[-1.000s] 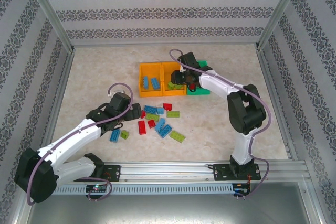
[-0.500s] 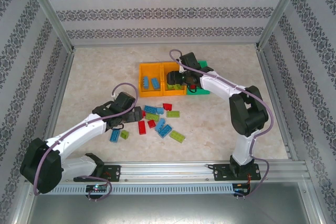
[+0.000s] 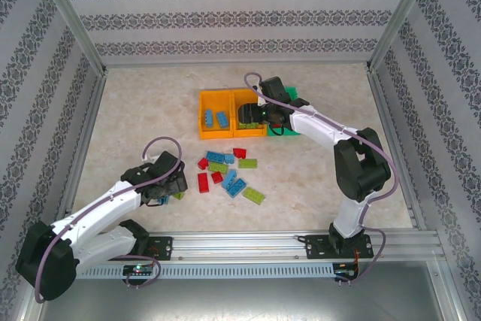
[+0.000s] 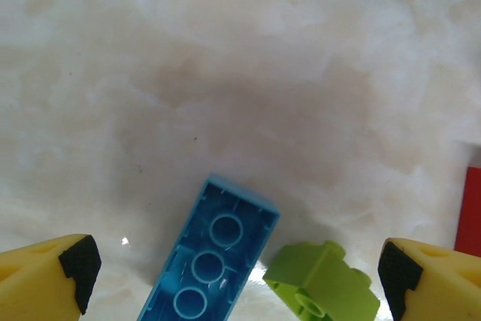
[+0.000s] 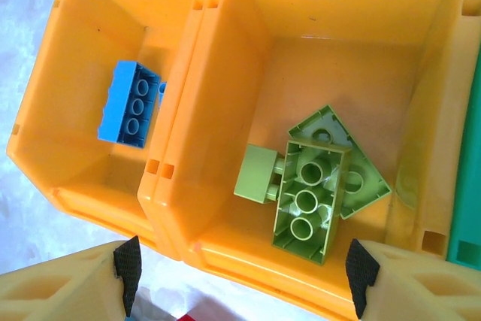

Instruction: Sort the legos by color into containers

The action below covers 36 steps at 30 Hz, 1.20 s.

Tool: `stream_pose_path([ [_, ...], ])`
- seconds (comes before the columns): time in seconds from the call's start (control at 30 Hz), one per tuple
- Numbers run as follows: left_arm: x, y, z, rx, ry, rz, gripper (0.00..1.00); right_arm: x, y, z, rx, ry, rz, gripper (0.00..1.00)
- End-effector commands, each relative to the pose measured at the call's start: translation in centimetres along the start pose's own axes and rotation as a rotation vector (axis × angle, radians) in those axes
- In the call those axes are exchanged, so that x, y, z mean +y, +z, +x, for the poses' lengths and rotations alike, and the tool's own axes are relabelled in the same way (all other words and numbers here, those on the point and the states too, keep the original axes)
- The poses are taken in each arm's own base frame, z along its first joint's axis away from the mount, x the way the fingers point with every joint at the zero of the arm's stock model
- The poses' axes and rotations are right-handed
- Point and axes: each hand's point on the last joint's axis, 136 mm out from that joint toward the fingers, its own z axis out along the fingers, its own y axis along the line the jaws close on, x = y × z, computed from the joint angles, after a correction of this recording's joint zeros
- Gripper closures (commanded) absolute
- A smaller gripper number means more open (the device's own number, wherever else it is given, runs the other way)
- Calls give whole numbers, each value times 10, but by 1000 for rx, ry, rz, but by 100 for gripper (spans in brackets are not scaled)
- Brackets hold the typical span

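Containers (image 3: 201, 115): two orange, one green, joined.

A pale marbled table (image 3: 331, 171) carries a row of three joined bins (image 3: 214, 93), two orange and one green, toward the back of its middle. In front of them, toy bricks (image 3: 234, 184) in blue, red and lime green lie loosely scattered. At the scatter's left edge a blue brick (image 4: 207, 264) lies underside up, a lime brick (image 4: 323, 285) just beside it

The arms (image 3: 98, 212) are white with black joints (image 3: 353, 171), purple cables (image 3: 160, 140), yellow pincer fingers (image 4: 37, 283).
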Motion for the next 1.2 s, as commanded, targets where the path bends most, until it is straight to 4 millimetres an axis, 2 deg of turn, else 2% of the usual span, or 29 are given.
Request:
stream_pose_path([
  [0.0,15,2,9,21,-50,-46,4,-1,0,-2,-7,-13,-18,25],
  [0.23,18,12,19,36,-71,-39,5,-2,0,-1,-1,-7,-15,25],
  [0.63,14,18,20,29,-83,-16,10,-2,-5,1,-1,-2,-14,25],
  [1.03,7,30,23,37,-80,5,34,-3,-12,0,-14,0,-10,24],
  [1.17,3,29,19,24,-74,22,49,-5,-18,2,-27,-2,0,24],
])
